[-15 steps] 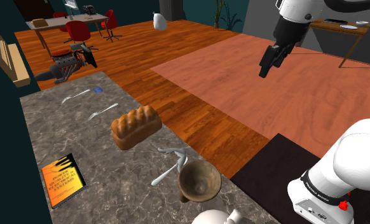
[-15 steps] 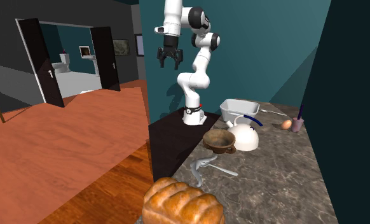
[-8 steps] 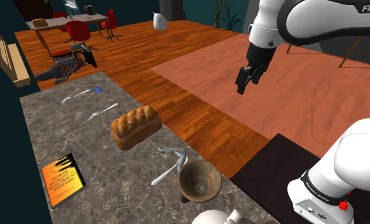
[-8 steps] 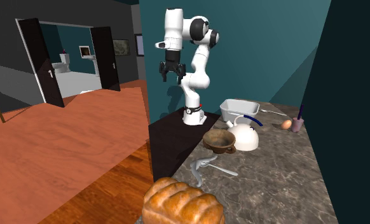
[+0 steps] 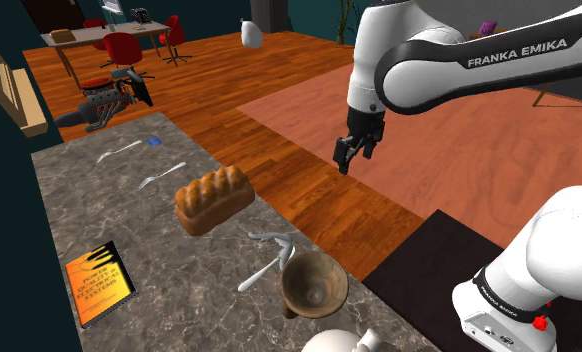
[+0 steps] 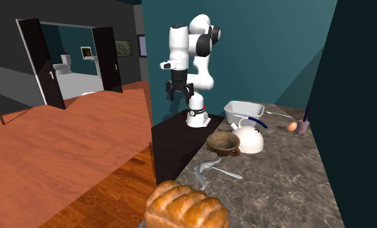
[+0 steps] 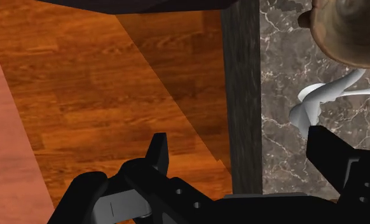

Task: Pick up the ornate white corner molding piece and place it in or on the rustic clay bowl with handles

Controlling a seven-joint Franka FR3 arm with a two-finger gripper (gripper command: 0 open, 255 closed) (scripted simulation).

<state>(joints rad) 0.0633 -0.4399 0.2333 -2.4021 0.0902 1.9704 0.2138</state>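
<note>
Over the floor [image 5: 279,165] just off the table [image 5: 179,285] edge, my jaws hang open, empty. Molding piece [image 5: 270,250] lies on the table just beside the bowl [image 5: 315,287]. I'd centre over its curled middle, descend straight, then close.

A: What sort of place is shown?
B: A home is suggested. A marble counter [image 5: 89,210] is laid with a loaf of bread [image 5: 213,198], a kettle [image 6: 249,138], an egg [image 6: 291,127] and forks [image 5: 162,176], all kitchen things.
A: And beyond it?
B: A wooden floor [image 5: 279,150] and teal walls [image 6: 258,52] are seen, and a desk [image 5: 104,34] is ringed by red chairs [image 5: 122,47].
</note>
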